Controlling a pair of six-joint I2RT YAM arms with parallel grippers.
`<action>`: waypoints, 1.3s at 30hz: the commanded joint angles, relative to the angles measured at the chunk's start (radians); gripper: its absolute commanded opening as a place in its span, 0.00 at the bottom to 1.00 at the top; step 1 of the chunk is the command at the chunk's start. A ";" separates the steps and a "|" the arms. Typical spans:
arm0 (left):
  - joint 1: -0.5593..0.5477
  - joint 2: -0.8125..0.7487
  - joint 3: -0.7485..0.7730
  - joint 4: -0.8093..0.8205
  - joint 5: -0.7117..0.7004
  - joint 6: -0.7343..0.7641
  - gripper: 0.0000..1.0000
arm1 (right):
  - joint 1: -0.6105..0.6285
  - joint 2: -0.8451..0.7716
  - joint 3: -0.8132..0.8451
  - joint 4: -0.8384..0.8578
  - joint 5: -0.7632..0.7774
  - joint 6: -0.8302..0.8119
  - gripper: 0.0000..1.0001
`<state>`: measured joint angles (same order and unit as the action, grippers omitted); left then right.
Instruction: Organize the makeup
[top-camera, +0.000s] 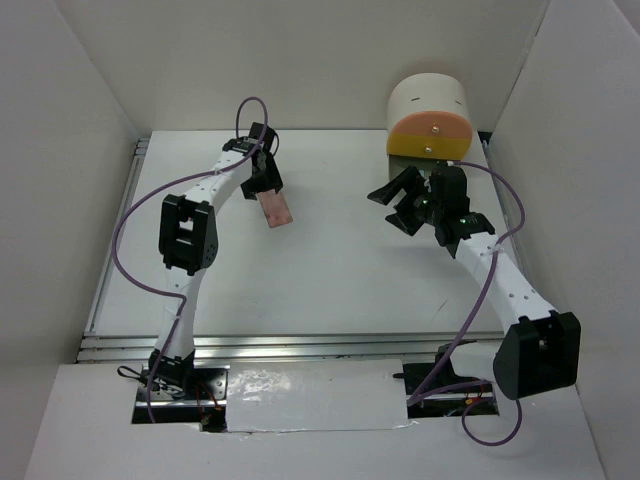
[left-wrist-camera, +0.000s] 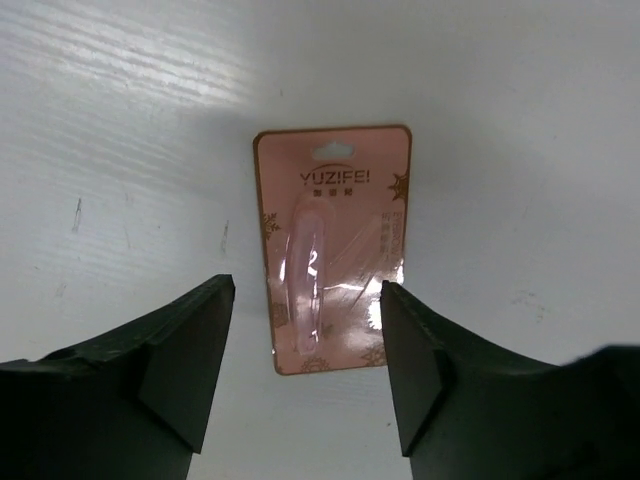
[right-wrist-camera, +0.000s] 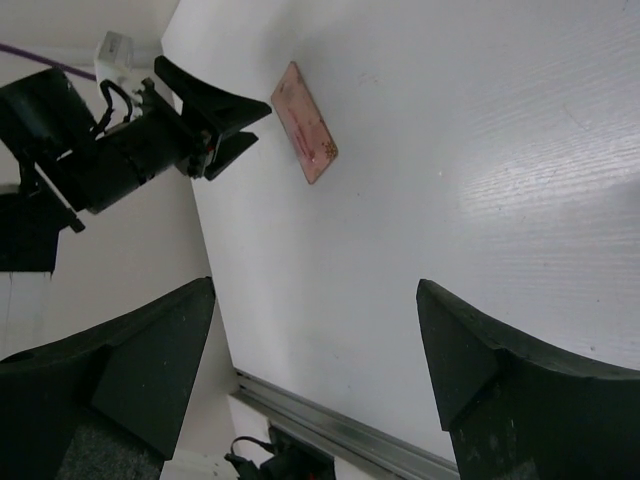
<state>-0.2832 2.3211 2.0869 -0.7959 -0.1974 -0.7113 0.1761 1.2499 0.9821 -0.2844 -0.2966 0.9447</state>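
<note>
The white table has a flat, matte top. In the left wrist view it shows a faint grain and a few small dark marks. A grooved aluminium rail runs along its near edge, and a similar side rail runs along its left edge. At the far right of the table stands a round cream drawer unit, close to the back wall. It has a peach front above a yellow front, and a small knob shows on the peach one. A white left wall and right wall close the space. A glossy white sheet lies just before the near rail.
</note>
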 joint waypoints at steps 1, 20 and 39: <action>-0.017 0.053 0.081 -0.026 -0.098 -0.019 0.69 | 0.003 -0.061 -0.031 -0.001 -0.018 -0.053 0.90; -0.025 0.133 -0.002 -0.058 -0.108 -0.093 0.37 | 0.028 -0.032 -0.037 0.022 -0.056 -0.064 0.90; -0.028 0.070 -0.153 -0.052 -0.059 -0.099 0.00 | 0.036 -0.014 -0.057 0.054 -0.059 -0.067 0.90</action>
<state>-0.3099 2.3447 1.9877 -0.7250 -0.2859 -0.8154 0.2008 1.2366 0.9310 -0.2722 -0.3450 0.8917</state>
